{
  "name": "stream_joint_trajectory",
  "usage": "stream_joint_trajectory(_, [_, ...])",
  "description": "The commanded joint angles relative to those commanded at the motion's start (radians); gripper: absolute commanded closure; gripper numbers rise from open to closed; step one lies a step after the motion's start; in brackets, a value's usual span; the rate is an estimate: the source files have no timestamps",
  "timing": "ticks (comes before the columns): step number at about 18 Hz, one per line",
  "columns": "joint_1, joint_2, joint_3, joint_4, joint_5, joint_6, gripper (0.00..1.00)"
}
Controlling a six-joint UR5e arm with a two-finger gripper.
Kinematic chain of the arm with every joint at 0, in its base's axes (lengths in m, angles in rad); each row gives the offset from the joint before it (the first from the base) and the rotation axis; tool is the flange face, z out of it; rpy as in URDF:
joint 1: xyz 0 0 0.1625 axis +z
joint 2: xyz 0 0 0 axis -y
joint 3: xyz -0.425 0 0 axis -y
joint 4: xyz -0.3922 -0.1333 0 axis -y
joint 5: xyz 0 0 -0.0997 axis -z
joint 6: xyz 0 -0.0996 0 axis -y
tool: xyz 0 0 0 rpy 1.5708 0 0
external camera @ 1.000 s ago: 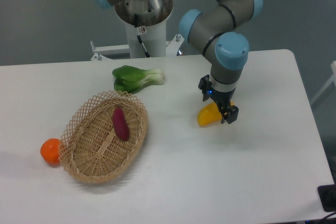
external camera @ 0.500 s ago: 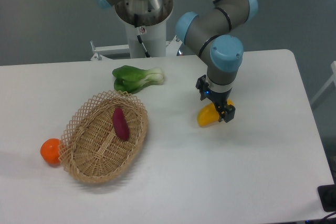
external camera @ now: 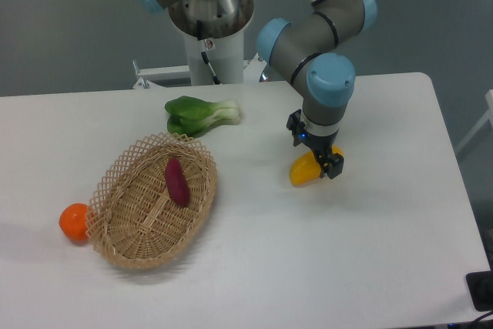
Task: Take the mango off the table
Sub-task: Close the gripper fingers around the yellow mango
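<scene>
The mango (external camera: 302, 171) is yellow with an orange end and lies on the white table (external camera: 370, 252), right of centre. My gripper (external camera: 319, 161) points straight down over the mango's right part. Its dark fingers (external camera: 336, 166) reach down to the fruit and stand on either side of it. A bit of the orange end shows behind the fingers. The jaws look open around the mango, and the mango rests on the table.
A wicker basket (external camera: 123, 236) at the left holds a dark purple vegetable (external camera: 176, 182). A round orange fruit (external camera: 74, 221) lies against the basket's left edge. A green leafy vegetable (external camera: 199, 115) lies behind the basket. The robot's base (external camera: 208, 28) stands at the back.
The arm and gripper have shifted slightly to the left over the mango. The mango has not moved.
</scene>
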Motion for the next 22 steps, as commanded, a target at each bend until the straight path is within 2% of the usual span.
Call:
stream_joint_trajectory(10, [-0.003, -0.005, -0.008, 0.003, 0.002, -0.031, 0.00])
stream_joint_trajectory(15, [-0.020, -0.012, -0.012, 0.023, 0.069, -0.054, 0.00])
stream_joint_trajectory(20, [-0.029, -0.032, -0.012, 0.025, 0.069, -0.078, 0.00])
stream_joint_trajectory(22, [-0.034, -0.040, -0.014, 0.041, 0.069, -0.083, 0.00])
